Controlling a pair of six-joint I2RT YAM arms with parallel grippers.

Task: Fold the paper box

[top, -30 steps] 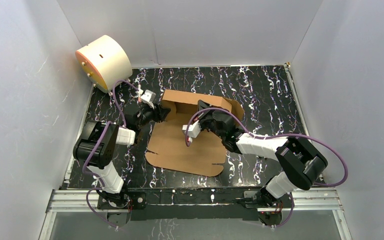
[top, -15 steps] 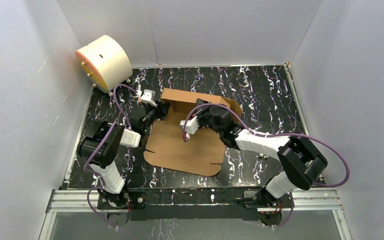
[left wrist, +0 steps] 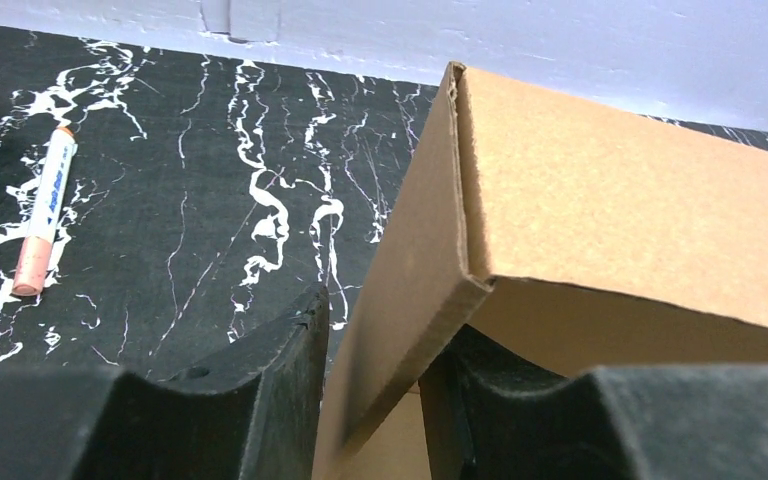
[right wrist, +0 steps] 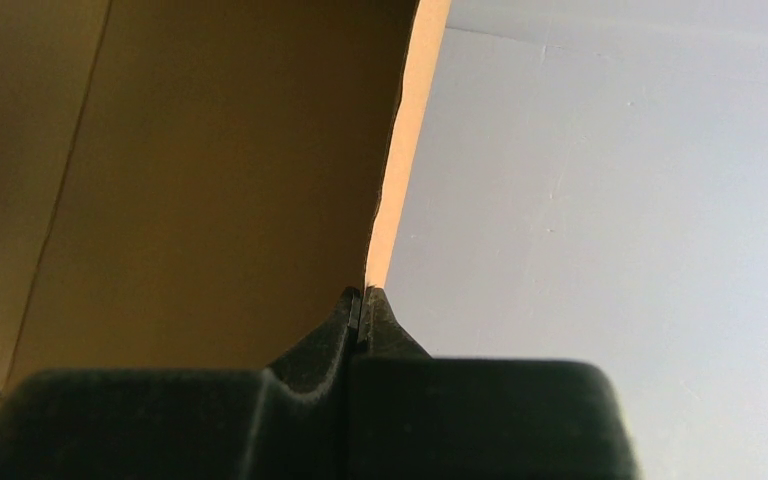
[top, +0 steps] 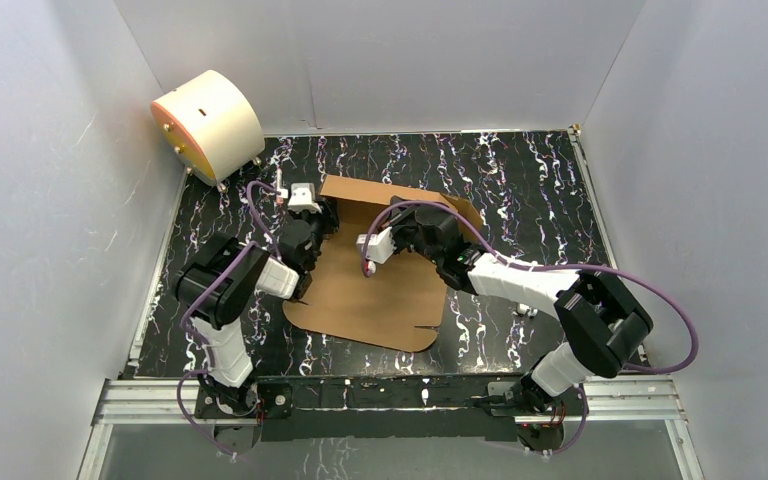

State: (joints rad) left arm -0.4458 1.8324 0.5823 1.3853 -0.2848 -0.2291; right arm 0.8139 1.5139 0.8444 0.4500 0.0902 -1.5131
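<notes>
The paper box (top: 370, 290) is a brown cardboard sheet lying in the middle of the table, with its far panel and side flaps raised. My left gripper (top: 317, 222) is at the box's far left corner. In the left wrist view it (left wrist: 380, 335) is closing on an upright side flap of the paper box (left wrist: 610, 200), one finger on each side. My right gripper (top: 401, 224) reaches in under the raised far panel. The right wrist view shows it (right wrist: 362, 295) shut, its tips touching the edge of a panel of the paper box (right wrist: 210, 180).
A cream drum with an orange face (top: 207, 123) stands at the far left corner. A marker with a pink cap (left wrist: 42, 225) lies on the table left of the box. A small white object (top: 527, 310) lies beside the right arm. Grey walls enclose the table.
My left arm has swung right, closer to the box corner, and its jaws have narrowed a little. The right gripper has barely moved. The box has shifted slightly left.
</notes>
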